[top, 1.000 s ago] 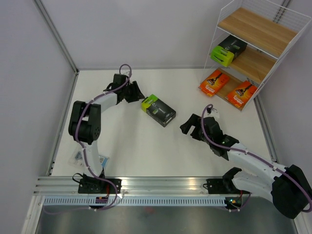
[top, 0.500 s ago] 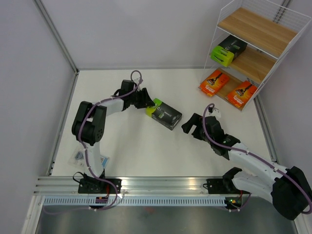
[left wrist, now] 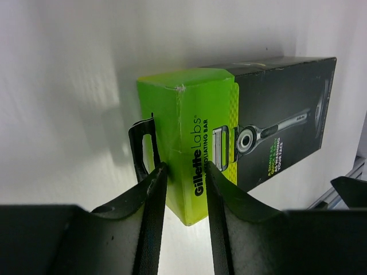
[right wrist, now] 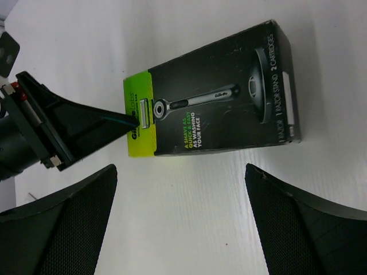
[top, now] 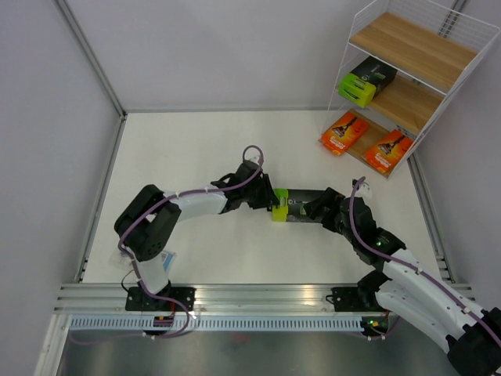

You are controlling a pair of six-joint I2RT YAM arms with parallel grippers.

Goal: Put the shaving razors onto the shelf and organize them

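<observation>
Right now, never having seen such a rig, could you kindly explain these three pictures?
These are two white robot arms bolted at the near edge of a white table. The overhead picture comes from a fixed camera above and behind them; the other two come from cameras on each wrist. The left gripper pushes against the lime-green end of a black cardboard razor box lying on the table. The right gripper is open by its black end. A white wire shelf with wooden boards holds another such box and two flat orange cards.
</observation>
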